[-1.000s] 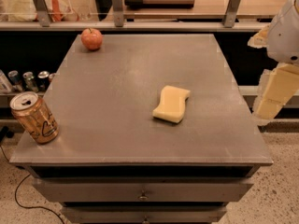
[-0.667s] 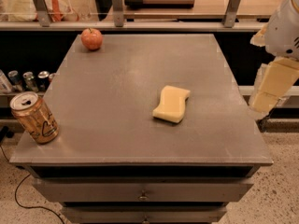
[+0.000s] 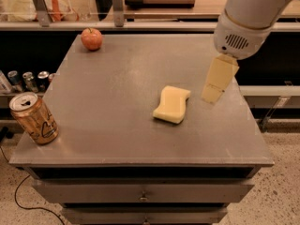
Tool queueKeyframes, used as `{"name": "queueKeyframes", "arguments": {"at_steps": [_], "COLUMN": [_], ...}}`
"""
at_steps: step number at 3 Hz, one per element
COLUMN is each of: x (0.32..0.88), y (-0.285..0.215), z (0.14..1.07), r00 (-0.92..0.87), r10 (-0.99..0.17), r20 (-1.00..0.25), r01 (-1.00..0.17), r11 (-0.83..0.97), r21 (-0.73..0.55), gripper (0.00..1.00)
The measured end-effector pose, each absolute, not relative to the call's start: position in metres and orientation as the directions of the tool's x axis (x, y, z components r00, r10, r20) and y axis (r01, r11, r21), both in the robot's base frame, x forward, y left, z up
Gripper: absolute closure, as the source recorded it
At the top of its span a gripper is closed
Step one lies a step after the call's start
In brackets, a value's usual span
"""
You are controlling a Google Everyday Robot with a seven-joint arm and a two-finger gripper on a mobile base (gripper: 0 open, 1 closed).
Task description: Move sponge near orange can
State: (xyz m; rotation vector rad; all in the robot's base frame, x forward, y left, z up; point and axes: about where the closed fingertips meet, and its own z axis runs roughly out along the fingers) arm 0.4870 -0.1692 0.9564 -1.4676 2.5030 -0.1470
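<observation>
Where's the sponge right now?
Camera view: the sponge lies right of table centre, gripper hovering just right of it, orange can far off at the front left.

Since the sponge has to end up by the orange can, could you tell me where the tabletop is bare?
Bare tabletop runs between the orange can at the front-left corner and the sponge, and back to the apple. The front strip is free too. Only the right edge is busy: the end effector hangs beside the sponge.

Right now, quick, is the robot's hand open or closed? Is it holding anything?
Gripper: cannot tell if open or closed. It hovers over the table just right of the sponge, apart from it and not holding it.
</observation>
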Motion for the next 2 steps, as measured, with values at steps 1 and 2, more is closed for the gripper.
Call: {"name": "queueKeyframes", "arguments": {"at_steps": [1, 2], "x": [0.4905, 0.4909], "y": [-0.1654, -0.165], "z": [0.9581, 0.9584], "r00": [-0.537, -0.535], "r10": [-0.825, -0.826], "r20": [-0.175, -0.177], "r01": [-0.801, -0.801], "r11": [0.564, 0.563], "r21": [-0.202, -0.204], "gripper": [0.0, 0.0]}}
